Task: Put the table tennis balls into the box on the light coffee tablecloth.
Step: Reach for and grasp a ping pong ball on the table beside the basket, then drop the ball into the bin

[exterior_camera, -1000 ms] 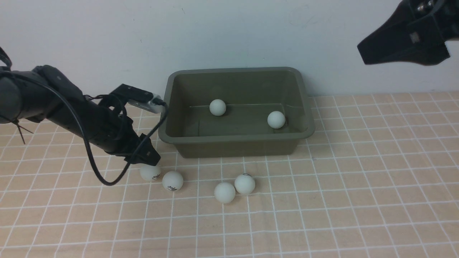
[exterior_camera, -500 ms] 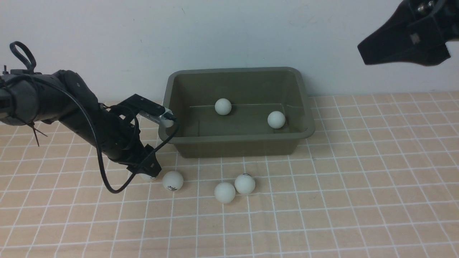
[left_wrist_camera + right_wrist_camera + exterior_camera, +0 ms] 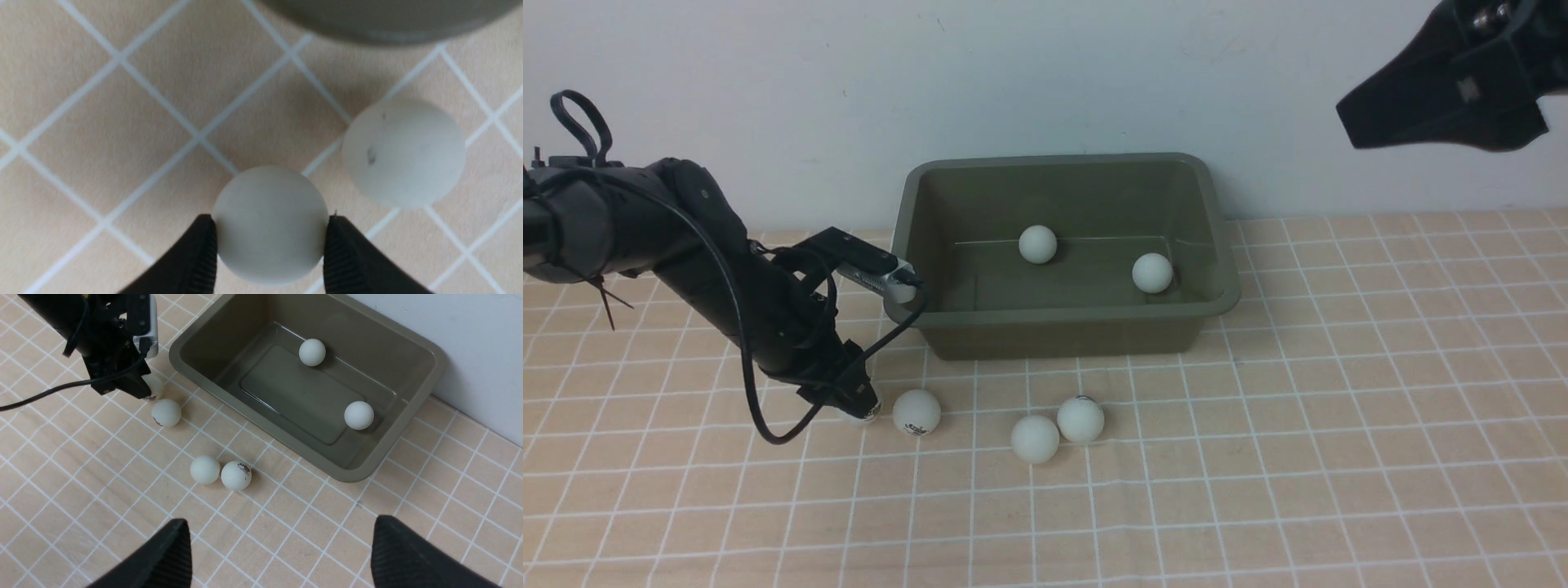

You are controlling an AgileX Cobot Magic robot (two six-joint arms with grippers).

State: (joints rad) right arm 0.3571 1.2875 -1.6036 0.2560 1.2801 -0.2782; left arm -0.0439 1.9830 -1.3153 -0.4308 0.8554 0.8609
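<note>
Pale wall behind, and the light coffee tablecloth point(image 3: 1339, 425) carries everything in the front view; the box point(image 3: 1062, 317) sits back against the wall with two table tennis balls point(image 3: 1037, 243) inside, so four lie outside; the left gripper point(image 3: 856, 402) is down on the leftmost ball point(image 3: 872, 413), the one nearest its own side, a second ball point(image 3: 916, 412) just beside it. Left wrist view: ribbed fingers point(image 3: 204, 253) press both flanks of that ball, which rests on the cloth; the grip looks ready for lifting. Right wrist view: the right gripper point(image 3: 280, 539) hangs high, spread wide and empty, probably to leave the left arm room.
</note>
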